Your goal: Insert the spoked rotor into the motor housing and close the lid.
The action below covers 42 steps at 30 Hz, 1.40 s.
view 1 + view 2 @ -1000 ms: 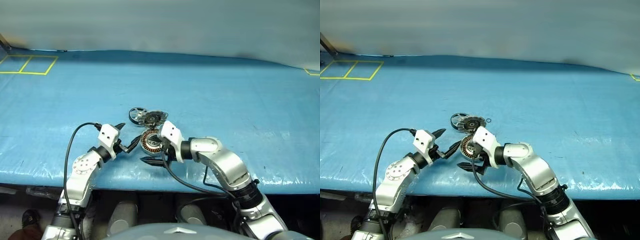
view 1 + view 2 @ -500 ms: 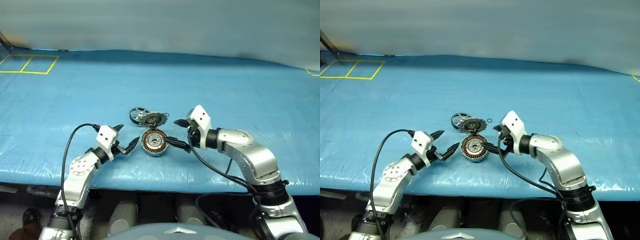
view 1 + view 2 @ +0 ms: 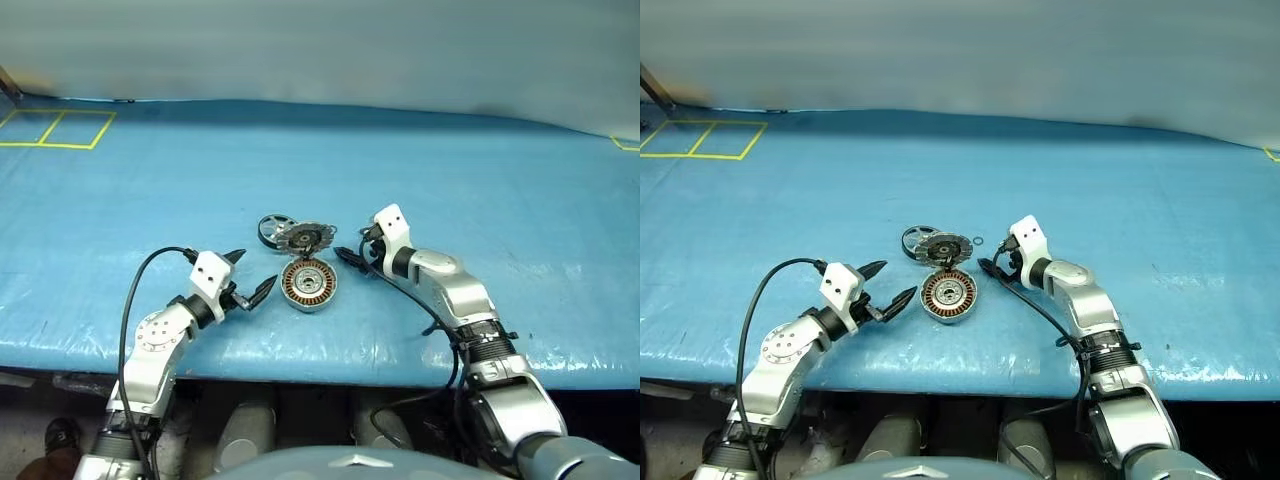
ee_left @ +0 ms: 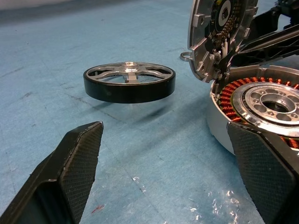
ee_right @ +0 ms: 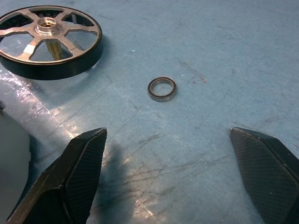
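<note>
Covering the whole work surface is a blue plastic sheet. Left gripper rests just left of the parts with its black fingers spread and empty; right gripper sits just right of them, likewise spread and empty. Shallow round silver motor housing with copper windings lies between the grippers. Round striped lid leans tilted against its far edge. Dark-rimmed spoked silver rotor lies flat just beyond. Tiny black ring lies apart.
</note>
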### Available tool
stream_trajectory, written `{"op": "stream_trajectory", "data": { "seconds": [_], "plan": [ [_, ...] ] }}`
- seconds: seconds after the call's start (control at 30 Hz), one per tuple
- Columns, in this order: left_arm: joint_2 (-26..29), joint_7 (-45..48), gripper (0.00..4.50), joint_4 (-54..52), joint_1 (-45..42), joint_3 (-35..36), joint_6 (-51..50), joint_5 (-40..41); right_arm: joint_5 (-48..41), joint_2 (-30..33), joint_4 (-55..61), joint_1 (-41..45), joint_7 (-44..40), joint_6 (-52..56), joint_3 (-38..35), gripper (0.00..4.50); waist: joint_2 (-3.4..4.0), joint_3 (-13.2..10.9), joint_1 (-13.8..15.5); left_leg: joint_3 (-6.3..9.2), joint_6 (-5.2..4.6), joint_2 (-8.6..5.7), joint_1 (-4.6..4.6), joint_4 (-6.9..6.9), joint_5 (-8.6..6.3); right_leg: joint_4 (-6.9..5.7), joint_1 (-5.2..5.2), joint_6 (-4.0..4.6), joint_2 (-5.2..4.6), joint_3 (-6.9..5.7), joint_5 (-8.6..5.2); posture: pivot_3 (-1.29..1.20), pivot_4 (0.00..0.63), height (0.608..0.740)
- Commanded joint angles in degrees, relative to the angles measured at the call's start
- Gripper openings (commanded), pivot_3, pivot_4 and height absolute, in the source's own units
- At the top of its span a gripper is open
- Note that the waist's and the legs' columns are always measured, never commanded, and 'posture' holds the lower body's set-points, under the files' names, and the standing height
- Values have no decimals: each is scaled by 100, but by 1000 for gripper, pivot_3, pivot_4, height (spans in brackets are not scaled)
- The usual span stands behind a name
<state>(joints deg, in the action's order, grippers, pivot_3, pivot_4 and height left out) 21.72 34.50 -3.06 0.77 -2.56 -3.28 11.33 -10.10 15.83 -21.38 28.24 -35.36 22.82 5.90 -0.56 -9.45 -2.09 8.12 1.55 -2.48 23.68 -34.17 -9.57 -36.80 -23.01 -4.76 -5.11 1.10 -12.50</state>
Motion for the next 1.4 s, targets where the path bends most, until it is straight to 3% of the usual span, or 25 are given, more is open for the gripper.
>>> {"op": "stream_trajectory", "data": {
  "seconds": [0.03,0.5,0.87,0.97,1.23,1.4],
  "plan": [
    [7,-57,4500,-331,58,66,133,-30,-92,-132,-377,284,-9,-382,-234,4429,0,0,-5,0,0,0,-1,0,0,-1,1,0,0,0,0,0,150,740],
    [3,-197,4500,-317,92,42,143,-83,507,-527,-1531,719,-155,-1395,192,4429,3,-1,-46,-1,1,4,-10,0,0,-5,4,3,8,4,0,0,150,740],
    [-39,-238,4500,-327,140,28,144,-144,718,-798,-2681,1201,72,-1837,62,4429,4,0,-120,0,3,10,-23,-1,2,-9,14,14,15,7,2,0,150,740],
    [-46,-252,4500,-339,155,34,138,-149,741,-860,-2929,1309,200,-1829,4,3814,4,1,-135,0,3,10,-27,-1,2,-9,18,16,16,9,2,0,150,740],
    [-50,-280,4500,-346,179,32,143,-149,817,-942,-3160,1321,251,-1951,-65,1190,6,2,-146,1,3,11,-32,4,2,-9,20,16,18,10,2,0,150,740],
    [-54,-287,4500,-328,176,20,151,-154,792,-962,-3100,1242,239,-1912,-103,1025,6,2,-151,0,4,12,-35,3,2,-10,22,23,19,11,-2,0,150,740]
  ]
}}
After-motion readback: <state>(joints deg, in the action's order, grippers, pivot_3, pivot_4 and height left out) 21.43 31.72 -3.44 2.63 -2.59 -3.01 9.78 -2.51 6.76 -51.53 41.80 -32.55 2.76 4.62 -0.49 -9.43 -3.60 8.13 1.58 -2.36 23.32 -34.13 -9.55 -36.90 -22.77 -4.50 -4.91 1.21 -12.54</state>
